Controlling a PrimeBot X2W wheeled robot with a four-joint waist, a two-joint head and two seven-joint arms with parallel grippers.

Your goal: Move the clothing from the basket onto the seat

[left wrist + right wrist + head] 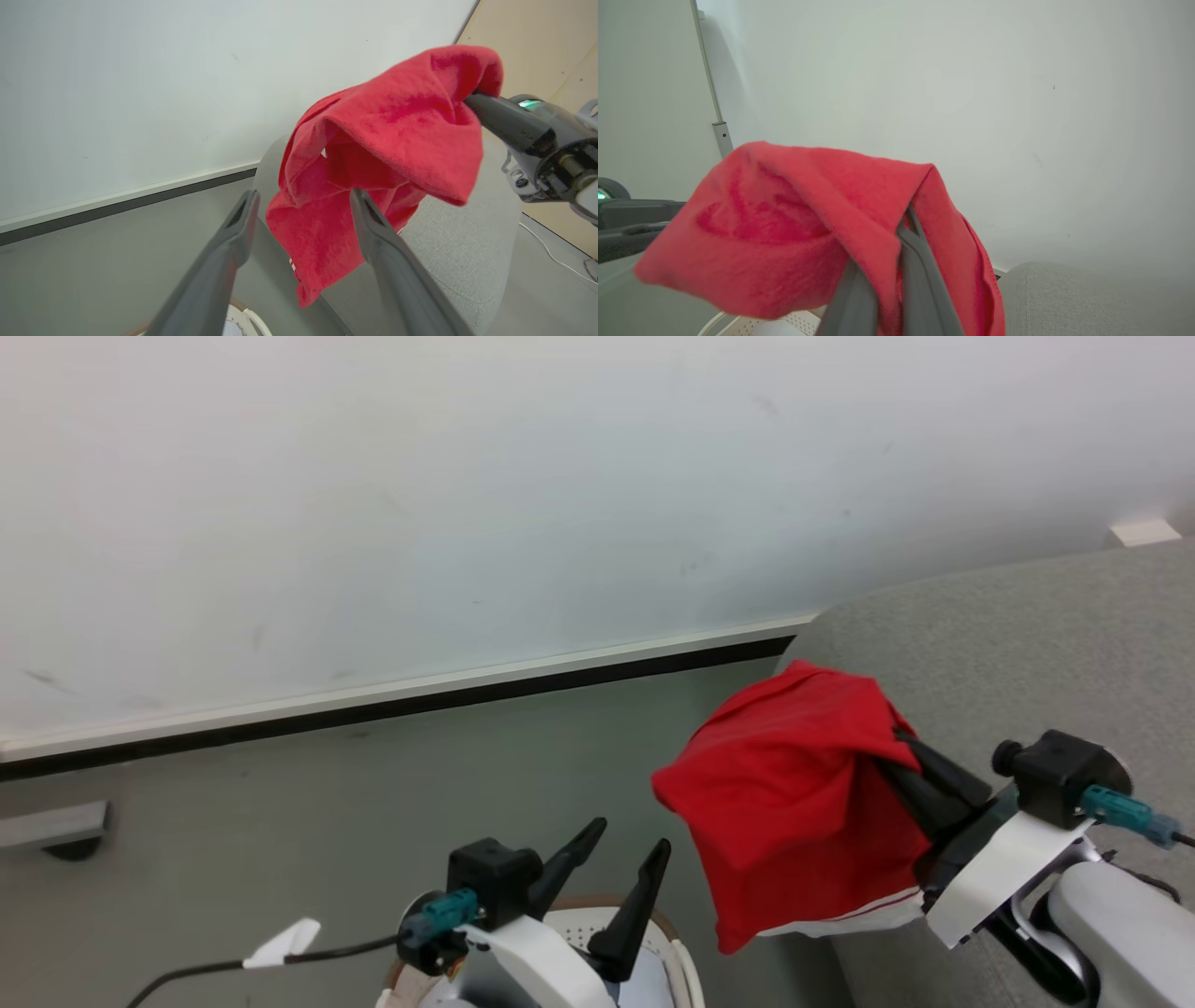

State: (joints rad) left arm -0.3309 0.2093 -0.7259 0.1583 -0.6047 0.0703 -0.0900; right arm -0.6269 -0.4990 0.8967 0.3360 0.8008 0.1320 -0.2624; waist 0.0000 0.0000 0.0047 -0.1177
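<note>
Wall (pixel 467 476): plain white, faint scuffs.
Skirting (pixel 420 686): white strip w/ black band under, along wall base.
Floor (pixel 280 821): grey-green, matte.
Grey bar (pixel 51 824): far left, low; dark round foot (pixel 70 849) beneath.
Cream block (pixel 1143 533): small, upper right, against wall.
Tan panel (pixel 528 46): adjoins wall.
White cable (pixel 556 256): loose on floor nr panel.
Metal strip (pixel 707 79): vertical, on wall.

We see a grey floor (pixel 373 821) carrying the white basket (pixel 574 922) and, near it, the grey sofa (pixel 1027 644).
</note>
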